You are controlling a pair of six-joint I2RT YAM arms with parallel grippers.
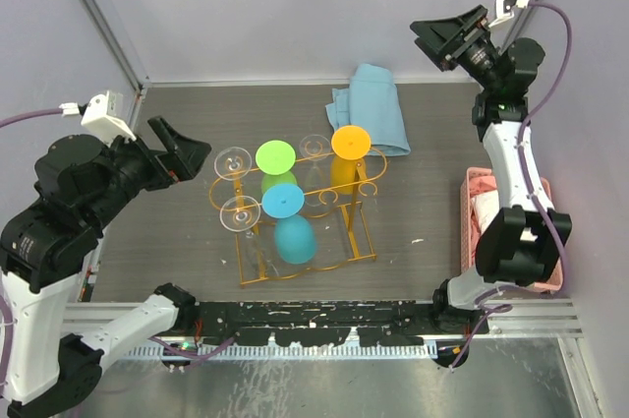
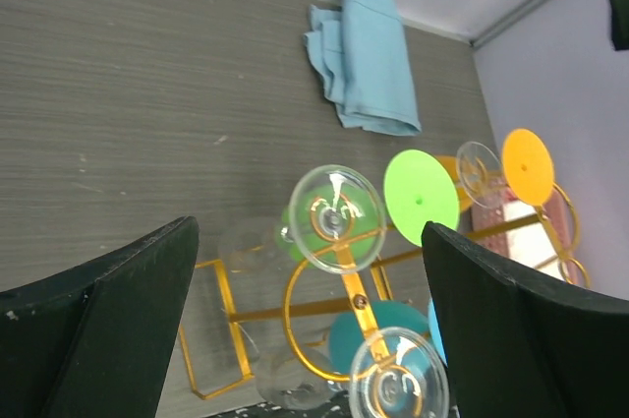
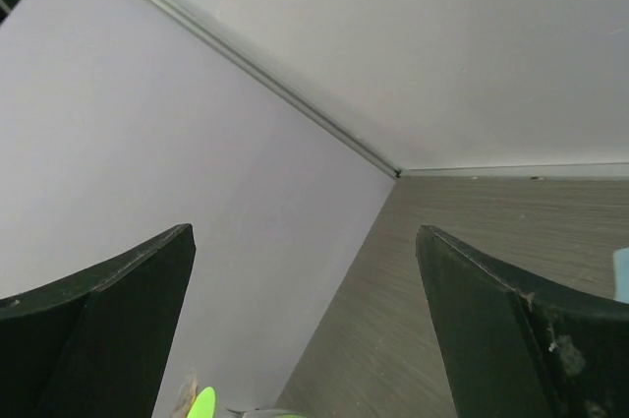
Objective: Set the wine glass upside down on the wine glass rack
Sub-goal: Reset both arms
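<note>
Whole wine glass rack (image 1: 326,200) only overhead

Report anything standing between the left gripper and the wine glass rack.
Nothing visible does. The open left gripper hovers to the left of the wine glass rack, with only tabletop between them.

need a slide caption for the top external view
Left gripper and right gripper open and clear of the wire rack, loaded with upside-down wine glasses.
</note>
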